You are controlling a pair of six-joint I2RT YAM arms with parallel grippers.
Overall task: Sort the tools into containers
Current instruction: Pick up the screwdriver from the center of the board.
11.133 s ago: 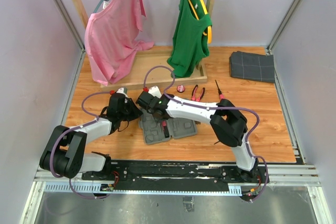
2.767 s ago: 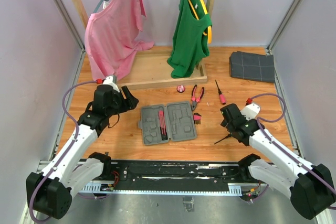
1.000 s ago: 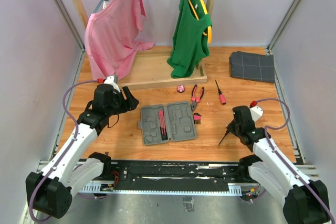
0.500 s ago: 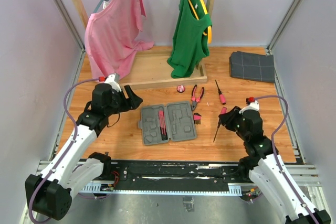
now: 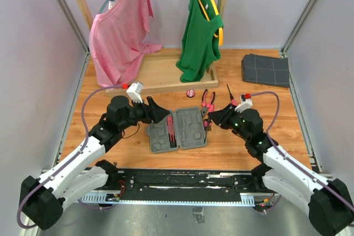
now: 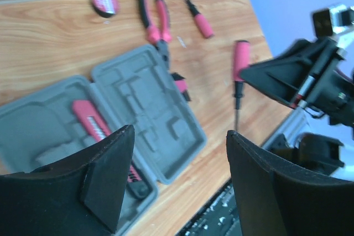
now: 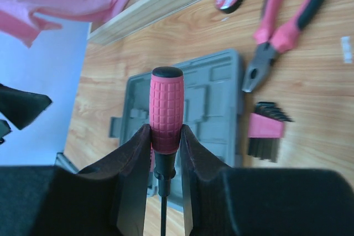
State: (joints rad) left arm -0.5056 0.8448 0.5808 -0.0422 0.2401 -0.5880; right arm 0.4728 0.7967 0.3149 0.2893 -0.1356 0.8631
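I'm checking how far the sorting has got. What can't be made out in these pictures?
Screwdriver tip: right wrist view, the shaft runs off the bottom edge.
Part of the knife and of the case: left wrist view, behind a finger of the left gripper.
Round red piece: too small in the top view, blurred in the left wrist view, to identify.

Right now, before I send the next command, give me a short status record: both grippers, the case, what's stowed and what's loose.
left gripper: open, empty, near the case's far left corner
right gripper: shut on pink-handled screwdriver, at the case's right side
case: open, lying flat on the table
stowed: pink knife in the left half
loose on table: pliers, second screwdriver, round red piece, small pink-and-black piece beside the case's right edge
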